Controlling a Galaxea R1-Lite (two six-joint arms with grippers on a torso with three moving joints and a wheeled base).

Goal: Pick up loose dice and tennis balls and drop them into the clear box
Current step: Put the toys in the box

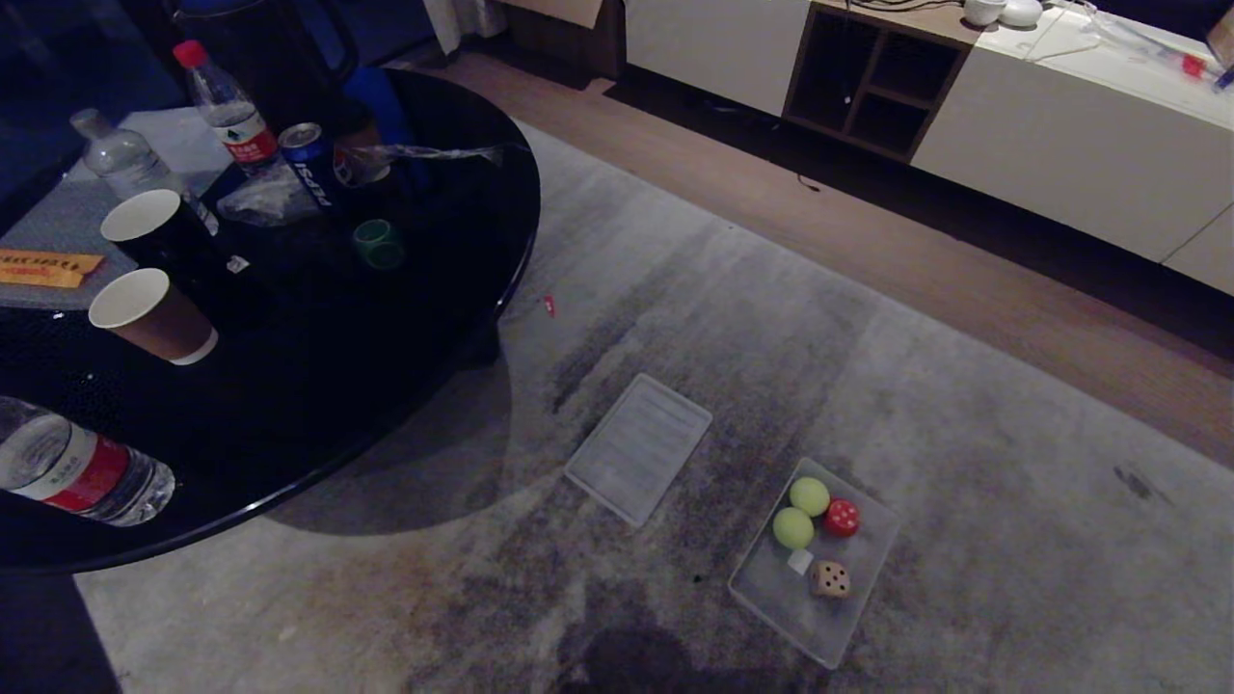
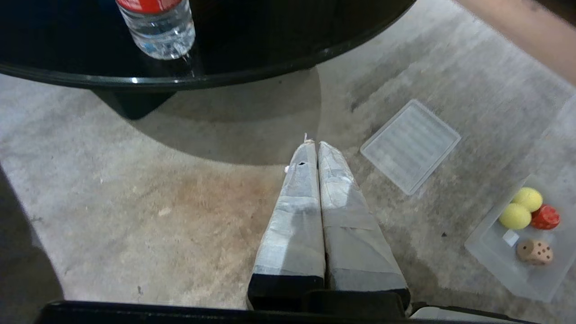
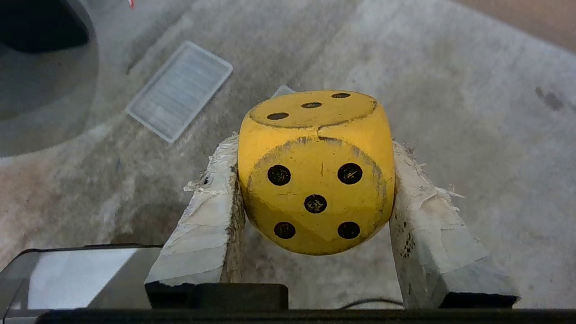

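I read: yellow die [image 3: 317, 171] with black pips; red die [image 1: 842, 518] with white pips; tan die [image 1: 829, 579], dark pips; two yellow-green tennis balls [image 1: 809, 496]; glossy black counter [image 1: 386, 366].

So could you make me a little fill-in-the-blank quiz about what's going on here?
1. The right gripper is clamped on a ____ die.
2. The clear box holds ____ tennis balls.
3. The left gripper has its fingers pressed ____.
4. The ribbed lid lies on the ____, beside the box.

Missing words: yellow; two; together; carpet
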